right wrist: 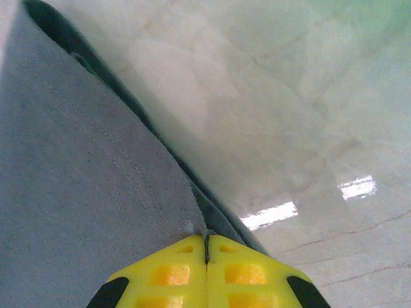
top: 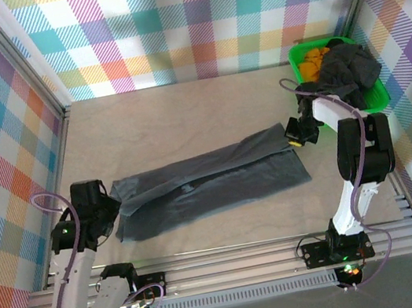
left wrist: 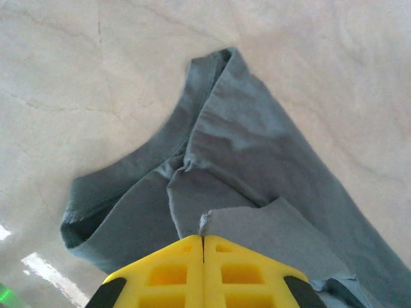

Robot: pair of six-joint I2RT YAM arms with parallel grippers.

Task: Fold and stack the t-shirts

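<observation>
**A:** What is at the left end?

**B:** The left gripper (top: pixel 117 210) meets the left end of the t-shirt (top: pixel 211 181). The shirt lies as a long folded band across the middle of the table (top: pixel 182 110).

**A:** And its fingers?

**B:** Pressed together. In the left wrist view the yellow tips of the left gripper (left wrist: pixel 203 240) pinch a fold edge of the t-shirt (left wrist: pixel 257 173), just beside the neck opening.

**A:** Moving right?

**B:** The band rises slightly toward the far side, and the right gripper (top: pixel 296 136) is at its upper right corner.

**A:** Apart or together there?

**B:** Together too. In the right wrist view the right gripper (right wrist: pixel 206 239) is clamped on the t-shirt (right wrist: pixel 77 192) at its hem, and the cloth stretches away to the left.

**A:** Further right?

**B:** The green bin (top: pixel 378 99) sits in the far right corner. It holds a crumpled dark t-shirt (top: pixel 347 69), with an orange cloth (top: pixel 313 59) beside it.
</observation>
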